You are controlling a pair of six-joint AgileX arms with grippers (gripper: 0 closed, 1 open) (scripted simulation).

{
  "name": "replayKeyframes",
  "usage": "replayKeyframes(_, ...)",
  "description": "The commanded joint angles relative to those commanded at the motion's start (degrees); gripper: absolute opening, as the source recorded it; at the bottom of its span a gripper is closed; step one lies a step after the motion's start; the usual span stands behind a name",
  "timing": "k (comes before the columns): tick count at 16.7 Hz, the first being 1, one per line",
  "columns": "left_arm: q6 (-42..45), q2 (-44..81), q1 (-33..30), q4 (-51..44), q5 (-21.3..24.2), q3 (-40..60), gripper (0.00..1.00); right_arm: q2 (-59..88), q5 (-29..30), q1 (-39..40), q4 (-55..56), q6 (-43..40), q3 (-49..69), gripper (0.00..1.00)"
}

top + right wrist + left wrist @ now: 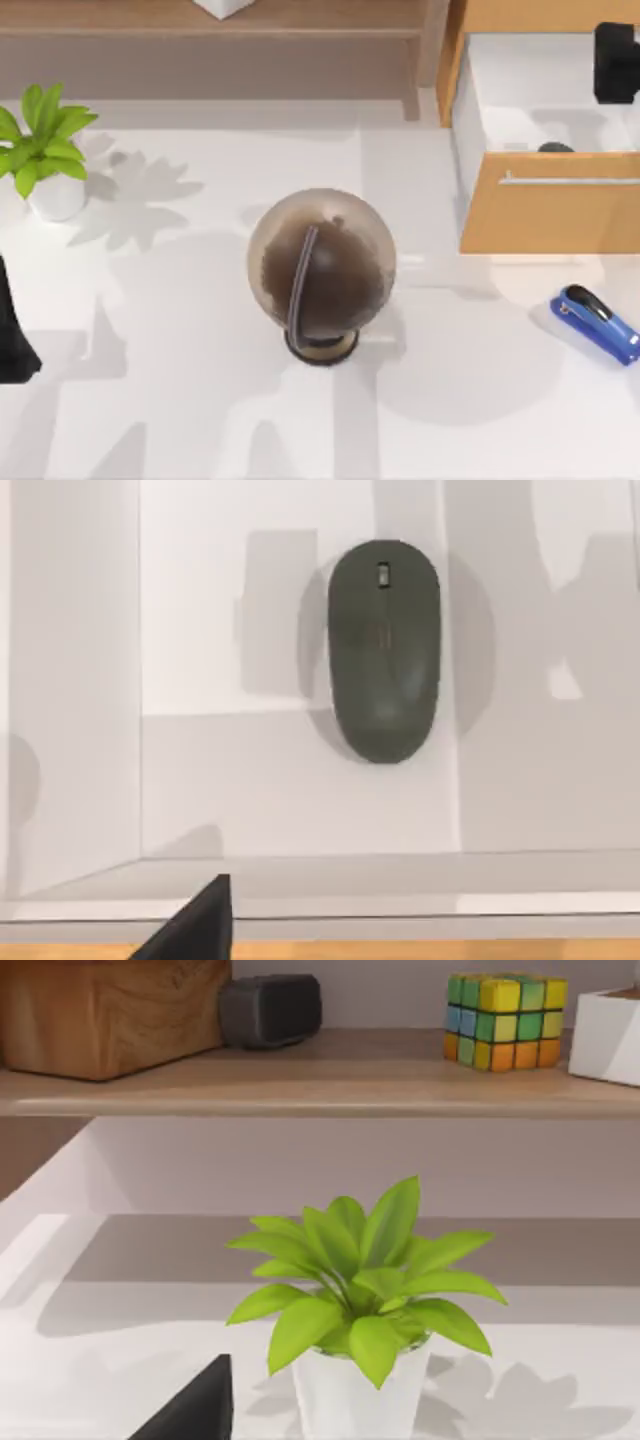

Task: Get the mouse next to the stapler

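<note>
1. Mouse [384, 650] lies flat on the floor of the open drawer [560, 215] at the table's far right corner, so it must be lifted out.
2. Stapler [597, 322] sits by the right edge, in front of the drawer.
3. Right gripper [616, 62] hangs over the drawer's back; finger state cannot be told.
4. Left arm [14, 335] parked at the left edge.

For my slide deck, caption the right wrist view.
Grey mouse lying flat on the white floor of the open drawer, seen from above by the right wrist camera.
</note>
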Motion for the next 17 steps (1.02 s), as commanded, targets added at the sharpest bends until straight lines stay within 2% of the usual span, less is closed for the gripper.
replayKeyframes(5,0.0,0.0,0.0,0.0,0.0,0.0,1.0,24.6,0.9,1.4,-11.0,0.4,21.7,1.0)
replayKeyframes(9,0.0,0.0,0.0,0.0,0.0,0.0,1.0,37.5,1.6,1.6,-16.6,0.2,33.1,1.0)
replayKeyframes(12,0.0,0.0,0.0,0.0,0.0,0.0,1.0,41.4,1.8,1.5,-18.2,0.2,36.9,1.0)
replayKeyframes(17,0.0,0.0,0.0,0.0,0.0,0.0,1.0,41.4,1.8,1.3,-18.1,0.2,36.8,1.0)
